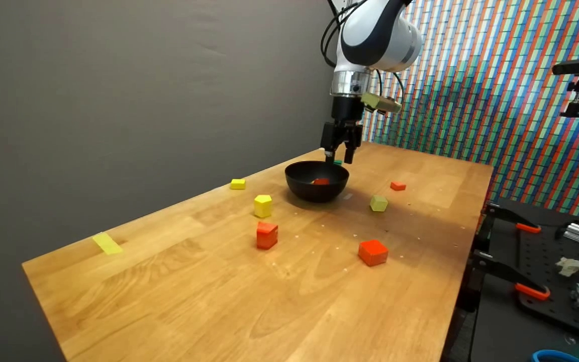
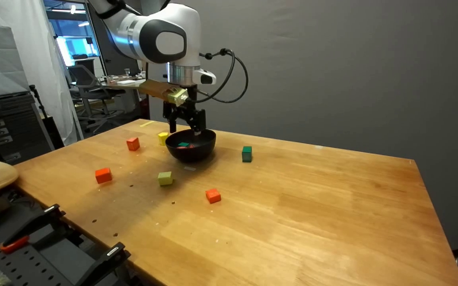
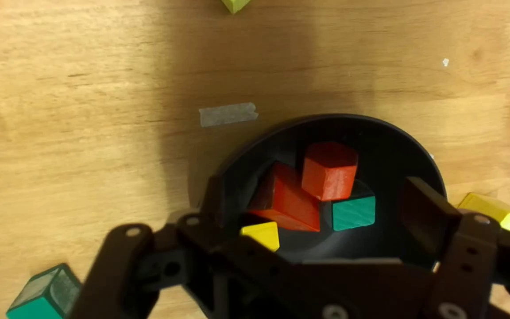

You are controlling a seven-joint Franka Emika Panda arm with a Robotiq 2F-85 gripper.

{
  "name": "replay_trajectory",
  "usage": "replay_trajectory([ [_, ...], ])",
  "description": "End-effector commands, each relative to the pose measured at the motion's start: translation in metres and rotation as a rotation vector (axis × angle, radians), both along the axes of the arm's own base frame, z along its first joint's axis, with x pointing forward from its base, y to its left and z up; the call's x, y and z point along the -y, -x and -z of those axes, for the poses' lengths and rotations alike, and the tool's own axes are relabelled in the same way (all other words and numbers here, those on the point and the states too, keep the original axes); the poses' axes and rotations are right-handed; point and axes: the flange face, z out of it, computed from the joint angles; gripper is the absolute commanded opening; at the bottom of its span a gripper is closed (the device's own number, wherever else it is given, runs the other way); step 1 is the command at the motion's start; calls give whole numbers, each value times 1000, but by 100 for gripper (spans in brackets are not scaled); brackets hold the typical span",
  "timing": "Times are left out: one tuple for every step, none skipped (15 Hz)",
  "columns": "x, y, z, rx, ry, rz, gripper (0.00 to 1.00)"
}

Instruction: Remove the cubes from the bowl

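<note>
The black bowl point(image 1: 309, 192) stands on the table, also in the other views point(image 2: 191, 154) point(image 3: 392, 150). In the wrist view it holds a red block point(image 3: 329, 173), a red wedge-like block point(image 3: 292, 201), a green block point(image 3: 353, 213) and a yellow block point(image 3: 263, 235) partly hidden by a finger. My gripper point(image 3: 319, 201) is open and empty, pointing down over the bowl, its fingers spread to either side of the blocks. In both exterior views the gripper point(image 1: 339, 158) point(image 2: 185, 130) is at about rim height, one finger over the bowl.
Loose blocks lie around the bowl: yellow point(image 1: 263, 206), another yellow point(image 1: 237, 184), red point(image 1: 267, 235), orange point(image 1: 373, 252), yellow-green point(image 2: 165, 178), orange-red point(image 2: 213, 195) and green point(image 2: 247, 154). A flat yellow strip point(image 1: 107, 243) lies near the table's edge. Clamps point(image 1: 510, 279) sit beside the table.
</note>
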Motion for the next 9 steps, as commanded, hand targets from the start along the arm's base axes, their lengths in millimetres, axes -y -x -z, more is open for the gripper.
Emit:
replay_trajectory([
  [-7, -10, 0, -33, 21, 18, 100],
  [-11, -13, 3, -45, 29, 27, 100],
  [-16, -17, 8, -56, 32, 43, 100],
  [-21, -20, 11, -68, 35, 53, 100],
  [-27, -24, 13, -80, 44, 65, 100],
  [-33, -29, 15, -81, 58, 79, 100],
  [-37, -35, 16, -82, 72, 94, 100],
  [-40, -40, 17, -80, 89, 111, 100],
  [-41, -46, 19, -76, 103, 131, 100],
])
